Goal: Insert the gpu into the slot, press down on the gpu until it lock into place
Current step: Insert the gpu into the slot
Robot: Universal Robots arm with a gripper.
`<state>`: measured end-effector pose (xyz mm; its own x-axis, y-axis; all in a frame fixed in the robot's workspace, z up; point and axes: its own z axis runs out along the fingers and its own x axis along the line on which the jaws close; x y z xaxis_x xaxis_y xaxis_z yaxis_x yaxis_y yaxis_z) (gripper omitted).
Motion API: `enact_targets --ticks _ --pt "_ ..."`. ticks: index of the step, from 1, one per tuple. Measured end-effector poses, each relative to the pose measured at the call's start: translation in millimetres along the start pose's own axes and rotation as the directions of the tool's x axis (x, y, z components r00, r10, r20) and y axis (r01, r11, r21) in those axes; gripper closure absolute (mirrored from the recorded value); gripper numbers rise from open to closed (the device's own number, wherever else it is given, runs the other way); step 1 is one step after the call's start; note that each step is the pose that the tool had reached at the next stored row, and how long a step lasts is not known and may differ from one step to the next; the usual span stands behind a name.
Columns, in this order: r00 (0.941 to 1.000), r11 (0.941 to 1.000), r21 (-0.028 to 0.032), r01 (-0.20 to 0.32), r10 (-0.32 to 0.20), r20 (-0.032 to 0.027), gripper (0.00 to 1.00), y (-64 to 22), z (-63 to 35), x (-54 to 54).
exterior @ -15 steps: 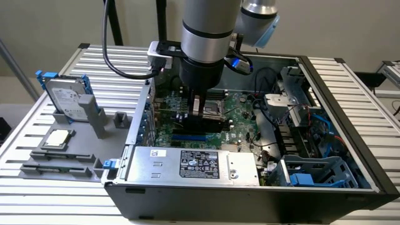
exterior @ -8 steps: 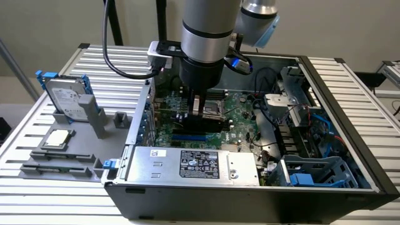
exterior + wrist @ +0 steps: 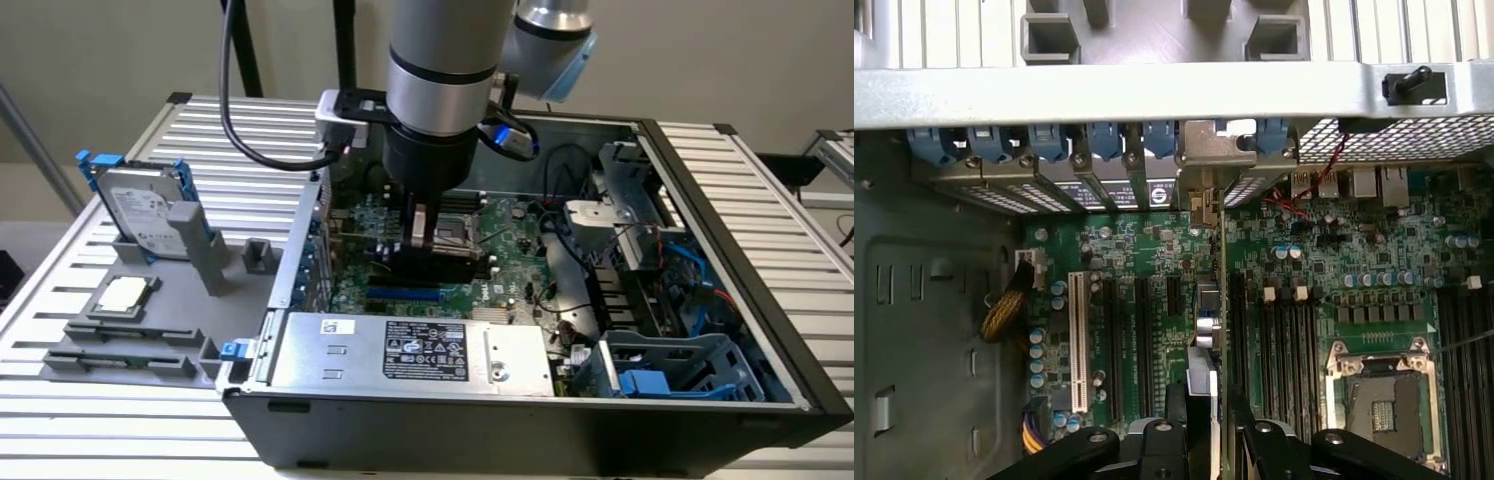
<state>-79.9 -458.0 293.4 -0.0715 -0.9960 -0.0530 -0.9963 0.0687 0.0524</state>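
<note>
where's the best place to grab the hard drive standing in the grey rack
Probably its free upper half, jaws on the two broad flat faces, coming down from above. The hard drive stands on edge in the grey rack, which covers its lower end, and blue rails run along its narrow sides.

The hand (image 3: 1206, 405) clamps the gpu (image 3: 1224, 290), edge-on and upright over the green motherboard (image 3: 1154, 250). Black expansion slots (image 3: 1124, 340) and a white slot (image 3: 1076, 340) lie on one side, memory slots (image 3: 1284, 350) and the bare CPU socket (image 3: 1379, 390) on the other.
</note>
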Motion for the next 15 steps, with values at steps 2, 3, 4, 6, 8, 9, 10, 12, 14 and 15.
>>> enact_targets --ticks 2,3,4,6,8,9,10,12,14,15 --pt "1.0 1.0 -0.0001 0.0 0.0 0.0001 0.74 -0.1 1.4 0.0" --pt "1.0 1.0 -0.0003 0.0 0.0 0.0 0.74 -0.1 2.0 0.1" --pt "1.0 1.0 -0.0005 0.0 0.0 0.0 0.74 -0.1 2.6 0.1" --pt "1.0 1.0 -0.001 0.0 0.0 -0.0003 0.74 -0.1 3.4 -0.1" --pt "1.0 1.0 -0.001 0.0 0.0 -0.0001 0.74 0.1 4.1 -0.4" --pt "1.0 1.0 -0.001 0.0 0.0 -0.0001 0.74 0.3 4.4 -0.5" --pt "1.0 1.0 -0.001 0.0 0.0 -0.0002 0.74 0.7 4.6 -0.5" --pt "1.0 1.0 -0.0009 0.0 0.0 0.0 0.74 1.4 5.5 -0.6" --pt "1.0 1.0 -0.001 0.0 0.0 -0.0002 0.74 1.6 6.3 -0.7" --pt "1.0 1.0 -0.001 0.0 0.0 -0.0001 0.74 1.7 6.8 -0.7"
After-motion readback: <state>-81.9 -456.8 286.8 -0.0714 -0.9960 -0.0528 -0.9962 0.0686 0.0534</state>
